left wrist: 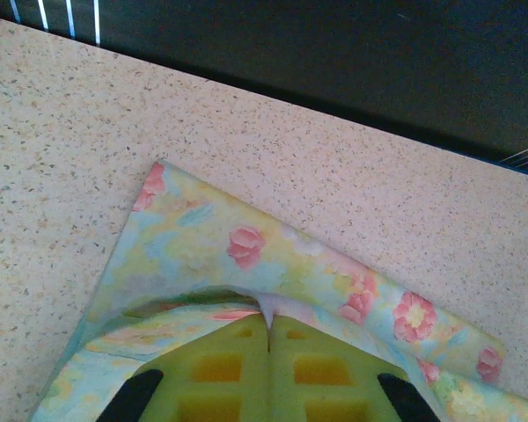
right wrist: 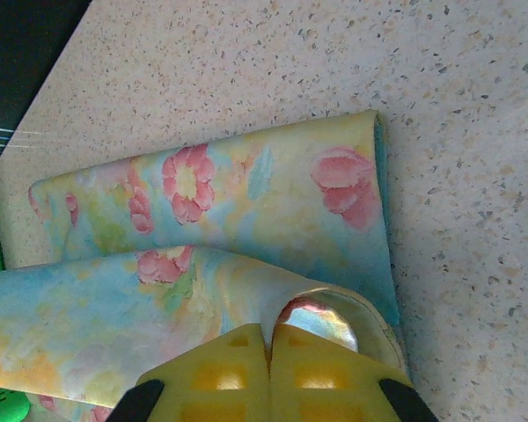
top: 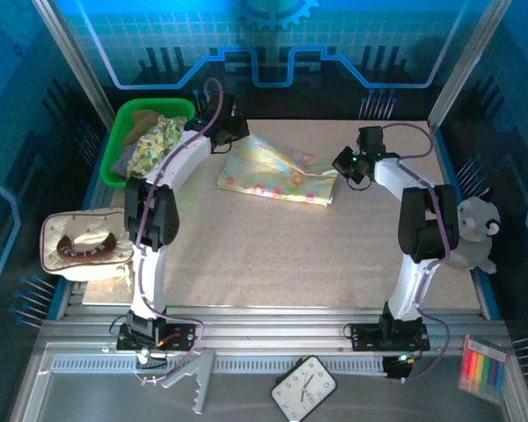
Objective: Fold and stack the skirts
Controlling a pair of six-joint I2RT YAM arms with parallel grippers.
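Observation:
A pastel floral skirt [top: 277, 174] lies partly folded at the back middle of the table, yellow and blue with pink flowers. My left gripper [top: 231, 139] is at its far left corner, shut on a pinch of the cloth [left wrist: 246, 246], with the fingertips [left wrist: 269, 321] closed together. My right gripper [top: 341, 167] is at the skirt's right end, also shut on a fold of the fabric [right wrist: 246, 193], with its pads [right wrist: 268, 332] meeting. Other crumpled cloth [top: 154, 141] fills the green basket [top: 154, 105] at the back left: a yellow printed piece on top, with a purple piece [top: 121, 163] under it.
A beige, brown-trimmed pouch [top: 84, 244] sits at the table's left edge. A white plush toy [top: 475, 230] is at the right edge. On the near shelf lie a clock [top: 304, 384], coloured markers [top: 482, 365] and a grey clamp [top: 194, 374].

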